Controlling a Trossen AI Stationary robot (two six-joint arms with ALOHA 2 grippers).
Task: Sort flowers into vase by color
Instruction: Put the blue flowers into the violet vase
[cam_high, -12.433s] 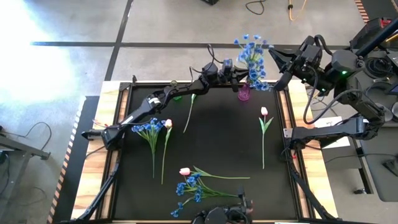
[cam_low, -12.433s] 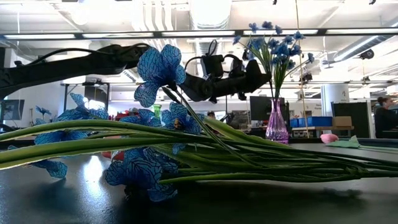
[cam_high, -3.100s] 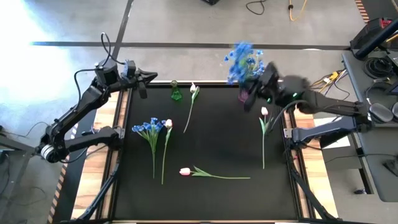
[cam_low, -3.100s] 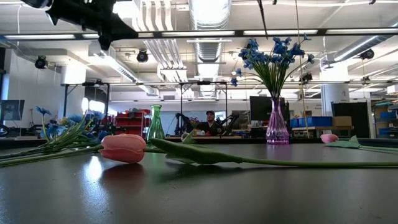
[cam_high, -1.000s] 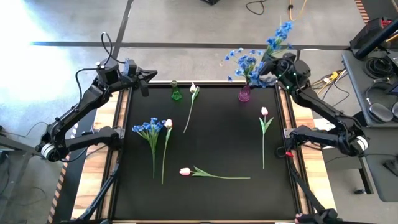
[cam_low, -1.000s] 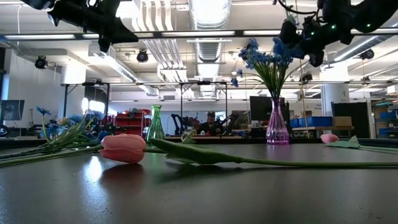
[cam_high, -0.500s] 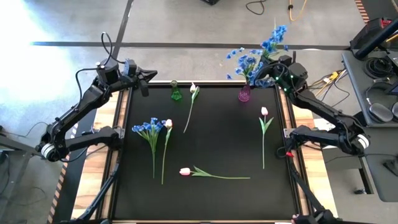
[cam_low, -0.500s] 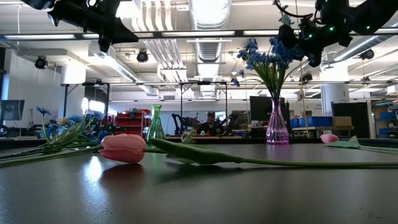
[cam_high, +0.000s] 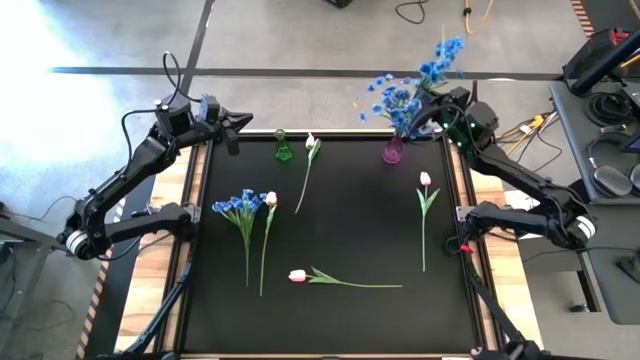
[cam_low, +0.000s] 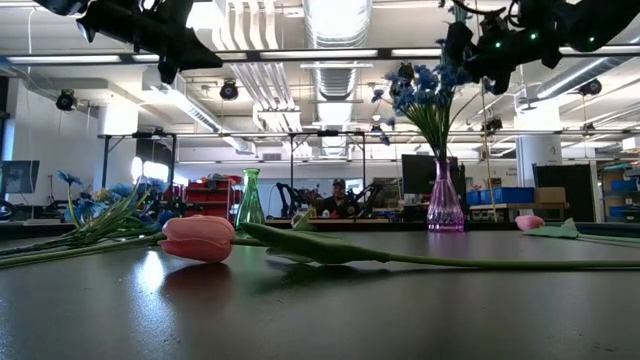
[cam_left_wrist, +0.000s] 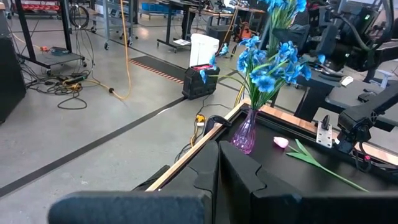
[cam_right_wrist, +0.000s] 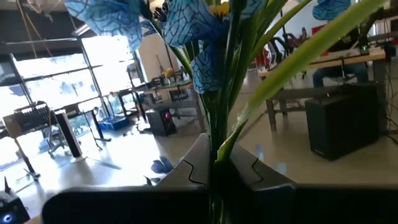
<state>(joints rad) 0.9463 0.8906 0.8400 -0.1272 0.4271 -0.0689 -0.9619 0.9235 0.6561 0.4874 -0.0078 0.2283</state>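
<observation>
Shifted slightly since prev frame — right gripper (cam_high: 437, 108) pinching blue bunch (cam_high: 441, 55) above purple vase (cam_high: 393, 151), table's far edge.

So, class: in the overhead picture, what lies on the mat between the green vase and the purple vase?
In the high view, only a white tulip lies between the green vase and the purple vase, beside the green one; the rest is bare black mat.
</observation>
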